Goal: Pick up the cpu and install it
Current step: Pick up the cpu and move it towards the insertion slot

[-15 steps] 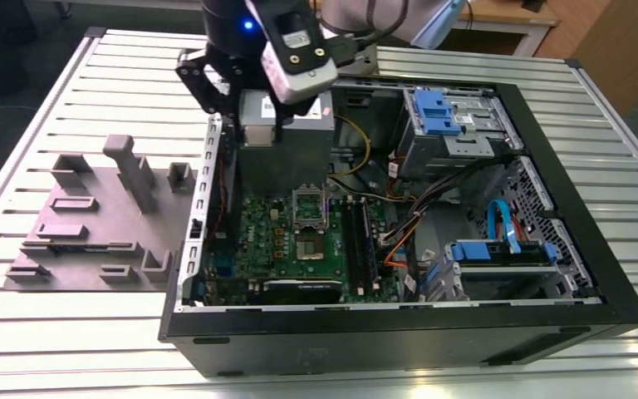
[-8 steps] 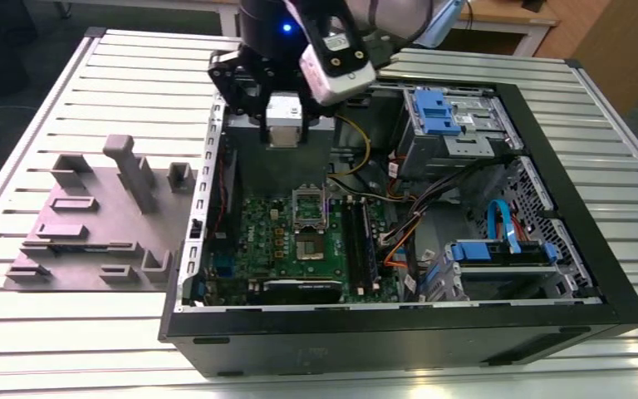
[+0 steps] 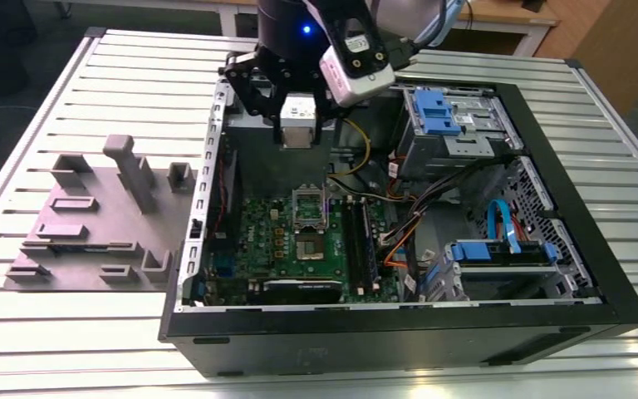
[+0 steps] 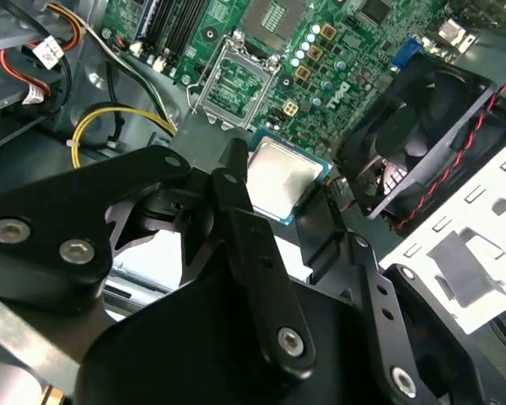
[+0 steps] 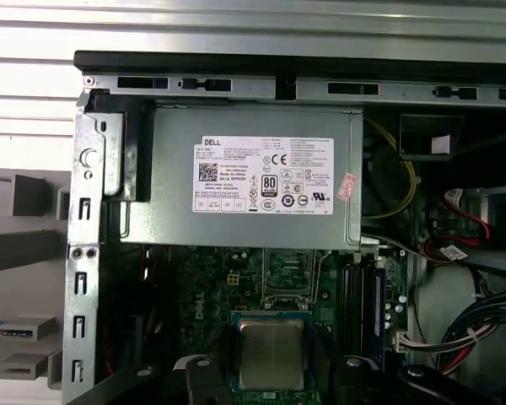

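The cpu [image 4: 280, 173], a small square chip with a silvery top, hangs between my black fingers [image 4: 234, 190] in both wrist views. My gripper [image 3: 298, 125] is shut on it, one finger at each side edge. It hovers inside the open computer case, above the far end of the green motherboard [image 3: 296, 249] and near the grey power box [image 5: 253, 173]. In the first wrist view the cpu [image 5: 271, 353] sits in front of the board, just past the dark open socket frame [image 5: 288, 274]. That frame [image 4: 234, 80] lies apart from the chip, lower down.
The black case wall [image 3: 408, 328] rings the work area. A black fan [image 4: 413, 135] sits close to the gripper. Blue-tabbed drive cages [image 3: 444, 112] and cable bundles [image 3: 408, 220] fill the exterior view's right. A grey fixture plate [image 3: 97, 216] lies on the slatted table.
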Robot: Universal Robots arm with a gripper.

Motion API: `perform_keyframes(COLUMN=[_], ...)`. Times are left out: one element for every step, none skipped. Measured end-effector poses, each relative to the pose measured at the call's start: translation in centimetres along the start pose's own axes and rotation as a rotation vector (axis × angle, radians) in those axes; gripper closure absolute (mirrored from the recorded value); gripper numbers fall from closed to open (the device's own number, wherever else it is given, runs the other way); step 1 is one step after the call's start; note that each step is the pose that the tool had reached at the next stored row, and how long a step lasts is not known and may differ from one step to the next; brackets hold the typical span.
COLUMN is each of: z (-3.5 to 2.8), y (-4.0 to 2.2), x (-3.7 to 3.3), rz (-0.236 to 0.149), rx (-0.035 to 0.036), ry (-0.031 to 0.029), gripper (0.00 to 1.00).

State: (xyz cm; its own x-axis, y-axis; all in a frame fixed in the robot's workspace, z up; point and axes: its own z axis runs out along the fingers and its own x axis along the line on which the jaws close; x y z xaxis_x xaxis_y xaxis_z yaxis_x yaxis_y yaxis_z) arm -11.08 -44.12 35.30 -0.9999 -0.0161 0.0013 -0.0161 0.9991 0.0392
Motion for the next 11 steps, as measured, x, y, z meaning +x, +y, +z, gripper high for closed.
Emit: perform_keyframes(z=[0.00,0.00,0.03,0.11,0.23,0.37,0.50,0.61,0.73,0.85,0.96], y=[0.00,0.00,0.01,-0.01,-0.04,-0.07,-0.09,-0.10,-0.12,-0.13,-0.15], x=[-0.01,-0.01,-0.02,-0.02,-0.02,-0.03,-0.06,-0.11,-0.20,-0.32,-0.47], rz=[0.000,0.000,0.000,0.000,0.000,0.000,0.000,0.000,0.000,0.000,0.000], rx=[0.0001,0.0001,-0.0001,0.0000,0.0001,0.0001,0.0001,0.0001,0.0001,0.0001,0.0001], ry=[0.0000,0.0000,0.0000,0.0000,0.0000,0.0000,0.0001,0.0000,0.0000,0.0001,0.0001], gripper=[0.53,0.53,0.53,0.53,0.53,0.53,0.53,0.53,0.53,0.53,0.53])
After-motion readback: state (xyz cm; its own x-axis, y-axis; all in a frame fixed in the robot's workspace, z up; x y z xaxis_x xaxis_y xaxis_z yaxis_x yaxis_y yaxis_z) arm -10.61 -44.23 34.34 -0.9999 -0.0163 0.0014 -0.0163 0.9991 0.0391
